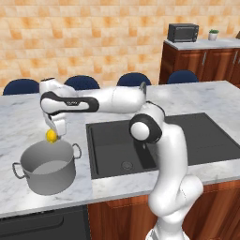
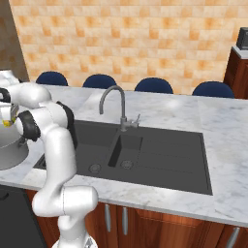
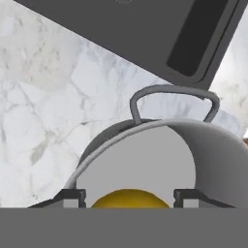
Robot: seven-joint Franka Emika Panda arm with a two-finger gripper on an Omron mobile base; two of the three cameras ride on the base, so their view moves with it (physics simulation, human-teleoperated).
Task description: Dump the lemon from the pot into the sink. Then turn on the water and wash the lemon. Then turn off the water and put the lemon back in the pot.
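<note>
We see the two-finger gripper closed on the small bright yellow oval lemon, its dark fingertips pressing each side of the fruit. In the hand view the lemon sits between the tips, directly above the pale inside of the wide grey metal stockpot, whose loop handle points toward the sink. In the left base view the held lemon hangs just over the pot's back rim, and the pot stands upright near the front edge of the white marble counter, just beside the left edge of the dark charcoal rectangular double-basin sink. The sink's large basin and smaller basin each show a round drain. The tall grey curved gooseneck faucet rises at the sink's back edge, well apart from the gripper. Dark blue chair backs line the counter's far edge, and a black microwave sits on a wooden cabinet beyond.
</note>
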